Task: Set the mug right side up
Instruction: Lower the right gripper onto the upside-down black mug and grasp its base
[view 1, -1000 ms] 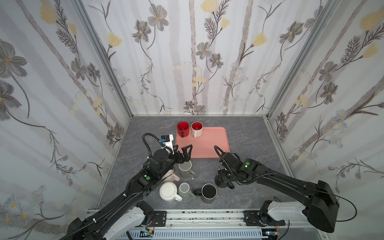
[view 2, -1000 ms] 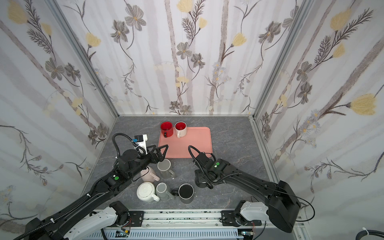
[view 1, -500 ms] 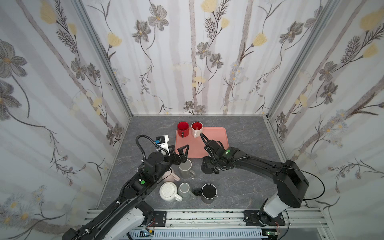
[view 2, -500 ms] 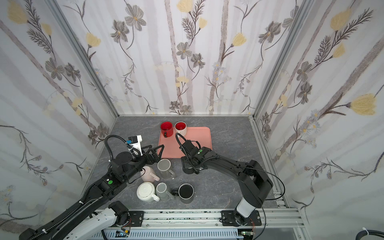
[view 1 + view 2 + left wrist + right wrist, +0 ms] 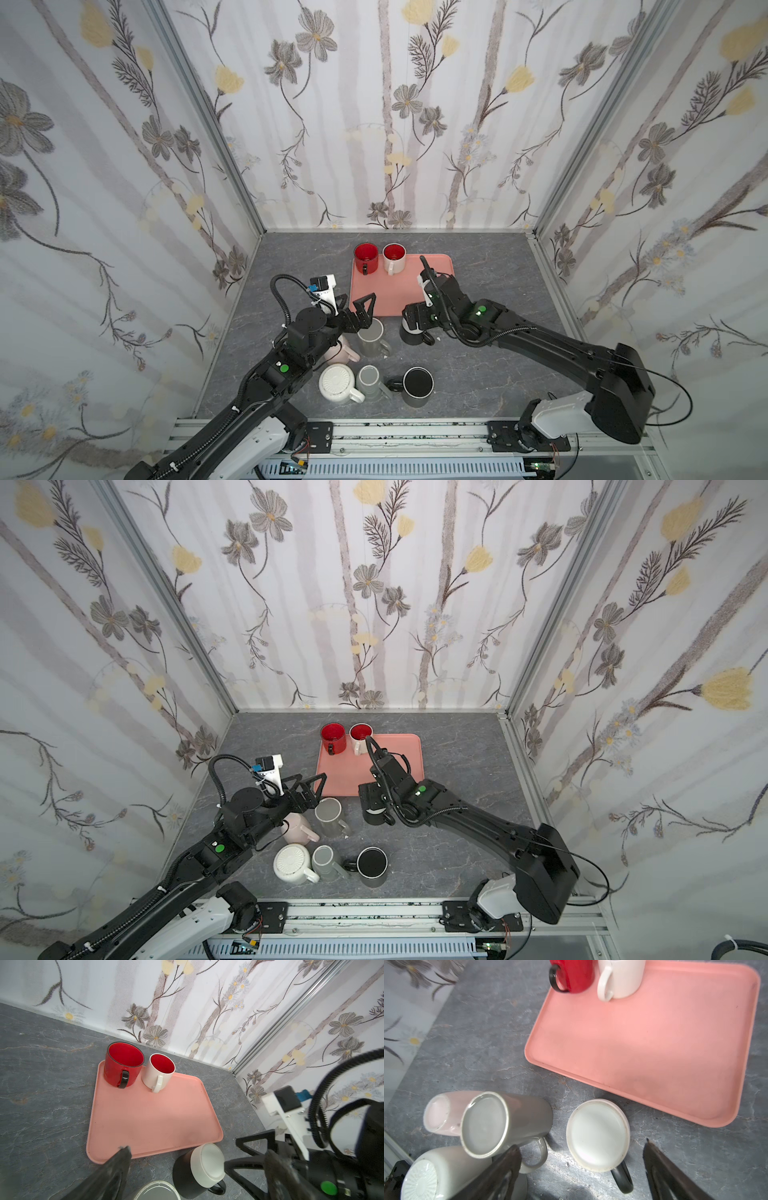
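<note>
In both top views the right arm stretches low over the counter (image 5: 457,386), its hand (image 5: 415,322) pointing down above the upside-down black mug (image 5: 411,338), which stands just off the tray (image 5: 399,291) edge nearest the robot. The left arm bends forward, its hand (image 5: 353,301) spread wide at that edge's left corner. The left wrist view shows the mug base-up beside the tray, and the right wrist view shows the right hand's fingers (image 5: 500,1167) apart on either side of the mug, clear of it.

We carried black mug (image 5: 199,1169) from front toward tray (image 5: 395,291) edge; right gripper (image 5: 581,1144) widened, seemingly releasing it.
</note>
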Available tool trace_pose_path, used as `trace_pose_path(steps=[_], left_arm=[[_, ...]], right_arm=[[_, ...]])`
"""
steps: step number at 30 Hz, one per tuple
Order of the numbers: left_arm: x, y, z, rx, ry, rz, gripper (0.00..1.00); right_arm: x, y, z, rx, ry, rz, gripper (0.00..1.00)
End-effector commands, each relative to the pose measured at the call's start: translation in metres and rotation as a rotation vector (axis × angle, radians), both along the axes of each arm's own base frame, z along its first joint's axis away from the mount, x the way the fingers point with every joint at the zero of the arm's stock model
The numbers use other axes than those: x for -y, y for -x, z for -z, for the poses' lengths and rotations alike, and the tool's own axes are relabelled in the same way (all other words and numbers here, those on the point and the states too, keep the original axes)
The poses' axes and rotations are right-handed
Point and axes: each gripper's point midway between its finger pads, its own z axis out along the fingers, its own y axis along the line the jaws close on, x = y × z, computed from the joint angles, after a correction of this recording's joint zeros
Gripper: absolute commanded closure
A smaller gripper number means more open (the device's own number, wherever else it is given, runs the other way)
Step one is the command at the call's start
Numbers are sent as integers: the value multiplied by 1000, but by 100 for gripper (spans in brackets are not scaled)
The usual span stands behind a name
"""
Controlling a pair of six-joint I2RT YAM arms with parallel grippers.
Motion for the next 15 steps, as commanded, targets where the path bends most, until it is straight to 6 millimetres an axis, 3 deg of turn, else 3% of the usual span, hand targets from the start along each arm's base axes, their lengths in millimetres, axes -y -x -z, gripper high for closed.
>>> trace_pose_path(steps=[1,3,5,11,15], left_arm=[[1,-2,-10,37,39,-5,0],[-1,-3,-7,29,50,-20,0],[-9,-5,-2,12,65,-70,0],[-18,0,-8,53,110,-89,0],[-21,1,-8,54,108,-99,0]], right_arm=[[7,-11,-31,232,-96,18,4],[20,-12,-25,253,-121,48,1],[26,-4,-1,246,-83,19,1],[51,0,42,175,-3,46,3],[62,0,54,157,-5,45,10]])
